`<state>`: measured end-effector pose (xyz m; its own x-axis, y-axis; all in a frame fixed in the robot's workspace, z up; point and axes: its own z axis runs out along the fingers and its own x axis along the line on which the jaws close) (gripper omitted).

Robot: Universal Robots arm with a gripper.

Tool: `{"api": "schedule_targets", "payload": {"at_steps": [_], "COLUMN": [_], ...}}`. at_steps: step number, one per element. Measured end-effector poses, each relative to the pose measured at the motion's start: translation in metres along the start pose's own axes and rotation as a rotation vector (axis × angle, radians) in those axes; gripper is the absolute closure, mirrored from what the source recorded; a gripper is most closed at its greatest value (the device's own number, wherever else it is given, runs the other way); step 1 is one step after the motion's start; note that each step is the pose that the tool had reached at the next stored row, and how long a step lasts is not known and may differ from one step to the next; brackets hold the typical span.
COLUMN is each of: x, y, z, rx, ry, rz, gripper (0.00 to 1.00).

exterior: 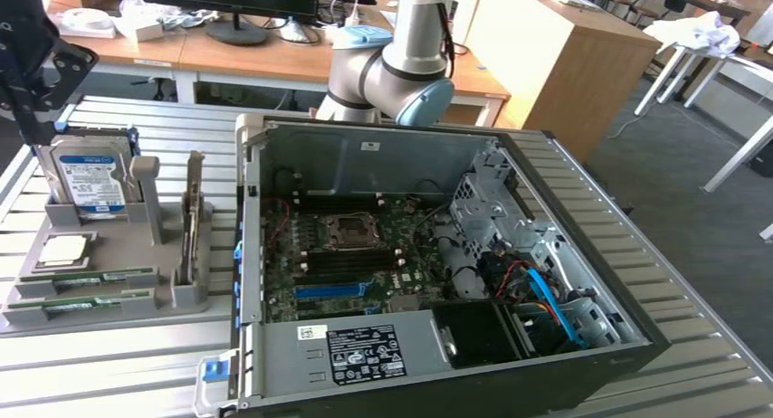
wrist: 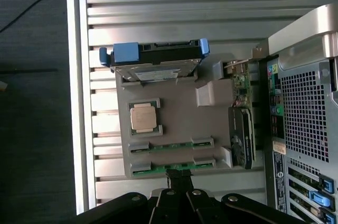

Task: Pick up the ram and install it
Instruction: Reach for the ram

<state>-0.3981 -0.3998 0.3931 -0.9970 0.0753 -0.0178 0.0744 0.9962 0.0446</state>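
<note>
A slatted metal table (exterior: 109, 368) carries a grey parts holder (exterior: 115, 252) just beside an open computer case (exterior: 350, 156).

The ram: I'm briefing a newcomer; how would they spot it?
The grey tray sits at the exterior view's left of the open computer case. Next to its square silver CPU lies the ram: two long, narrow green sticks, unlike the upright hard drive.

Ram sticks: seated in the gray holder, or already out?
In. Both ram sticks sit in slots on the gray holder, beside the computer case.
</note>
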Motion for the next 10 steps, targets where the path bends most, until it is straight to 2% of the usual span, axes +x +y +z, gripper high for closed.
{"api": "schedule_targets", "payload": {"at_steps": [10], "x": [0.000], "y": [-0.0150], "z": [-0.0006], "rx": [-0.0001], "ry": [-0.0001], "rz": [0.000], "gripper": [0.90]}}
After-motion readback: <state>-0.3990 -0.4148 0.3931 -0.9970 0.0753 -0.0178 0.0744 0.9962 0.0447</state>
